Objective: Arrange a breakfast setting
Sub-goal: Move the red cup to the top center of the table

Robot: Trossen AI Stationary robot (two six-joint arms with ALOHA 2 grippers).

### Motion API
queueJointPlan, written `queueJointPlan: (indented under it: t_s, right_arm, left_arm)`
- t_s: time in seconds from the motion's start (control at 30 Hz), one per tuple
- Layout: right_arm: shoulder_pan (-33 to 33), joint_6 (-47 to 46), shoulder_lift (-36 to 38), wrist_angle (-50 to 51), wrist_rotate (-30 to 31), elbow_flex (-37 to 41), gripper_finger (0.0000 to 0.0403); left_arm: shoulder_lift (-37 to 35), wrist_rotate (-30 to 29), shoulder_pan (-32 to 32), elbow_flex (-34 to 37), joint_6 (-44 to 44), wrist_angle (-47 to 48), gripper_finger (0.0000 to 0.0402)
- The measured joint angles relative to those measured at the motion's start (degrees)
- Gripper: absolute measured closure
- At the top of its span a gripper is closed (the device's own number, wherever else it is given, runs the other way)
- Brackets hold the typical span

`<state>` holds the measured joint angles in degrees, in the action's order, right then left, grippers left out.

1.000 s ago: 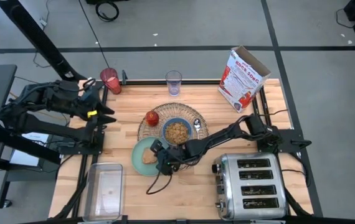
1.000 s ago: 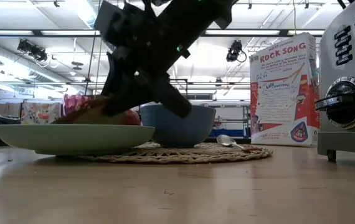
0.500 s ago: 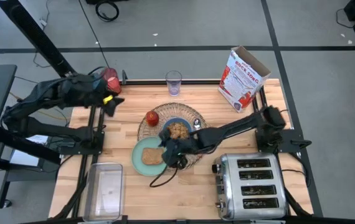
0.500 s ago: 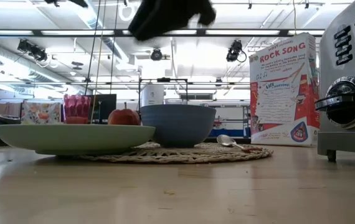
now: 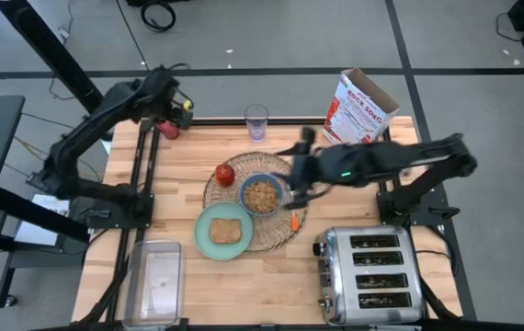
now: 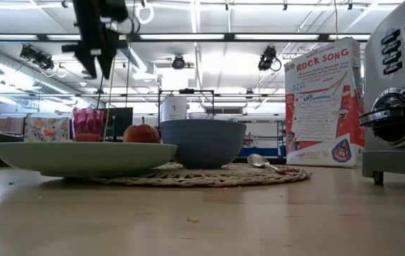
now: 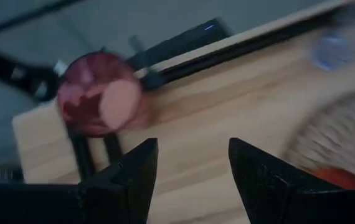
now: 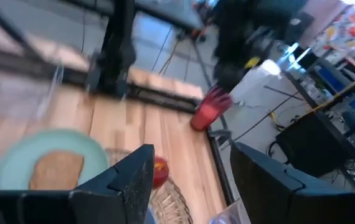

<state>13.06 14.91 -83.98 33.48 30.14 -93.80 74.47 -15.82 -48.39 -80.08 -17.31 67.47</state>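
The round straw placemat [image 5: 280, 230] bears the blue bowl [image 5: 261, 195] of cereal and the red apple [image 5: 224, 173]. The mint-green plate [image 5: 209, 241] overlaps the mat's near left edge, and the toast slice [image 5: 226, 232] lies flat on it. The spoon's orange handle [image 5: 295, 222] shows at the mat's right. The red-filled glass [image 5: 165, 125] stands at the far left corner. My left gripper [image 5: 179, 105] hovers open above the glass [image 7: 99, 102]. My right gripper [image 5: 291, 179] is open and empty, raised over the mat's right side.
A clear empty glass [image 5: 256, 120] stands at the far edge. A cereal box [image 5: 358, 115] stands at the far right, the chrome toaster [image 5: 372, 271] at the near right, and a clear plastic container [image 5: 156, 280] at the near left.
My right gripper has left the toast lying on the plate, risen and gone toward the table's right and far side, over the mat's right part. My left gripper has swung toward the far edge and come down, ending above the red-filled glass.
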Motion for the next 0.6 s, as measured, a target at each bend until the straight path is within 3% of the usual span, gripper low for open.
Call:
queueJointPlan:
  t_s: [0.2,0.6]
  right_arm:
    - [0.9,-5.28,8.32,4.2,3.27,-0.02,0.0187]
    - [-1.66,-5.78,16.04,10.46,4.36,-0.02,0.0188]
  left_arm:
    - [7.48,2.29,-8.68,1.03,1.21,-4.97,0.0198]
    - [19.9,2.39,-13.94,1.01,-0.48,-7.28,0.0205]
